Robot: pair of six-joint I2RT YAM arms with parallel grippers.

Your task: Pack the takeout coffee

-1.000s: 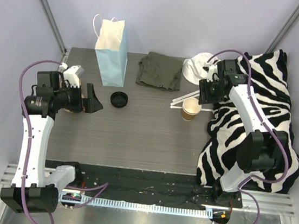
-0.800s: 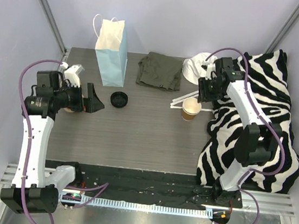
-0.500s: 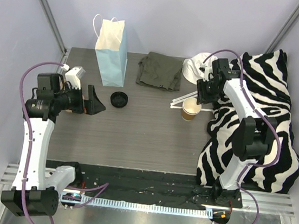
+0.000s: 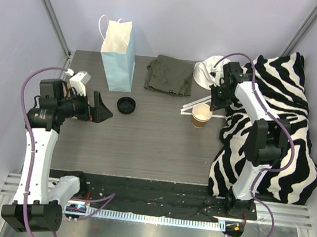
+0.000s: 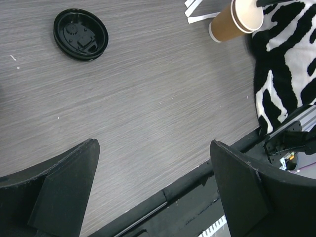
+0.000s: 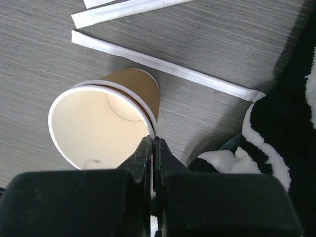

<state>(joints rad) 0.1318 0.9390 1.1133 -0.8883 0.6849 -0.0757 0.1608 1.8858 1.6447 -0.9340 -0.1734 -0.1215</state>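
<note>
Right gripper [image 6: 152, 140]: jaws closed to a thin slit on the near rim of the tan paper cup [image 6: 98, 128], with the rim's edge running in between the tips. The cup stands open-mouthed on the table [image 4: 155, 147], white inside. Two rolled rims show, one just under the other. No print or label is visible on its wall.

Beyond the cup from these jaws lie paper-wrapped straws [image 6: 163, 66], flat on the table and unmarked. To the jaws' right is the zebra-striped blanket [image 6: 281, 158], close beside the cup.

Left gripper [image 5: 153, 148]: jaws spread wide, nothing between them, held above the table. Ahead of them, on the left-finger side, the black lid [image 5: 80, 34] lies apart from the cup, with raised moulding on its face (too small to read). The blue paper bag [image 4: 119, 61] stands upright beyond the lid, its visible face plain.
</note>
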